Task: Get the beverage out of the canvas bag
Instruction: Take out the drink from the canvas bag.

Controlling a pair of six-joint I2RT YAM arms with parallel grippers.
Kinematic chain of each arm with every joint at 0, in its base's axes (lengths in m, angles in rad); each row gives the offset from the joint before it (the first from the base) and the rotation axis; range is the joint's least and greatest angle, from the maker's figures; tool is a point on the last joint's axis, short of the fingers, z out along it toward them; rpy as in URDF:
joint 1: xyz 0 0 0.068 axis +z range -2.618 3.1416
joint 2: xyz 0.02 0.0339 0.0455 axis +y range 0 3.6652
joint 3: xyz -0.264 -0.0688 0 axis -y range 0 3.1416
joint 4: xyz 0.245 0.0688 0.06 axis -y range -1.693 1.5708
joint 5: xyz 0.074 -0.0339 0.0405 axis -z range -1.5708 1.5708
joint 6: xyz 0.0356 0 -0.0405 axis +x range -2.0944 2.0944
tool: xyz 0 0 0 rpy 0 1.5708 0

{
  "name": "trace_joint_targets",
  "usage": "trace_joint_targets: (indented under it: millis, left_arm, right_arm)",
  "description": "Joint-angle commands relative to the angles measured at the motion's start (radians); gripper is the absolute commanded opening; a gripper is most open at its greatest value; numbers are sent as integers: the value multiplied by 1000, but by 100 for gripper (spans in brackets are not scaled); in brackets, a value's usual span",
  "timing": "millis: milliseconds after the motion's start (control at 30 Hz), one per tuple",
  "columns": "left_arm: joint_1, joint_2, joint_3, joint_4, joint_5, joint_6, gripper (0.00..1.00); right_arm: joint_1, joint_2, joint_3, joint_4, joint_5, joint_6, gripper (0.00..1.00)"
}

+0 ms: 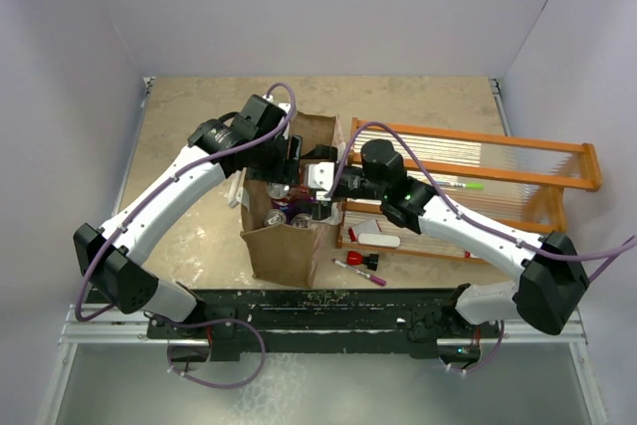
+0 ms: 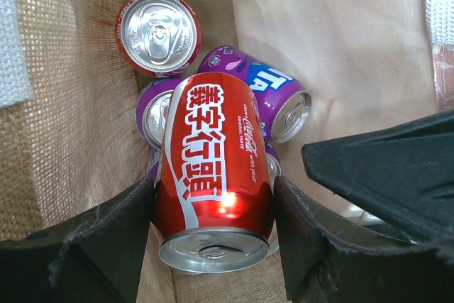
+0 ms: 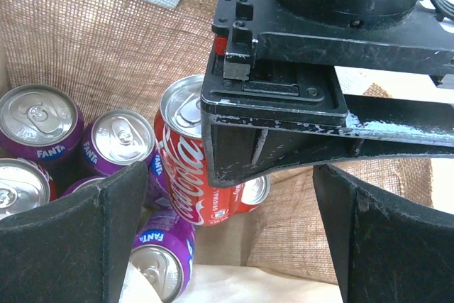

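The canvas bag (image 1: 284, 246) stands open on the table, between the two arms. Inside it my left gripper (image 2: 213, 211) is shut on a red Coca-Cola can (image 2: 213, 168), one finger pressed to each side near its top end. This beverage can (image 3: 181, 168) sits tilted above several purple Fanta cans (image 3: 117, 140), and another red can (image 2: 157, 32) stands upright in the bag's corner. My right gripper (image 3: 227, 246) hangs open over the middle of the bag with nothing between its fingers. It looks down past the left gripper's body (image 3: 284, 69).
An orange wooden-framed rack (image 1: 478, 161) stands right of the bag. A white object (image 1: 378, 240) lies on the rack's slats, and a red-capped pen (image 1: 360, 271) lies in front of the rack. The bag's woven walls (image 2: 64, 104) close in on the cans from all sides.
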State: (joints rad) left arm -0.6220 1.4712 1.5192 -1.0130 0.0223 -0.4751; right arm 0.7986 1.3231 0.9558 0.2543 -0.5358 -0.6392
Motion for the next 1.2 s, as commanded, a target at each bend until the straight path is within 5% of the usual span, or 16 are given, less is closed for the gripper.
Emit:
trace_joint_targets:
  millis: [0,1167]
  left_arm:
    - [7,-52,63,34,15,15,0]
    - [7,-147,141,-26,143,-44,0]
  right_arm:
    - [7,30,18,-19,10,-20,100]
    - [60,46,-27,143,117,62,84]
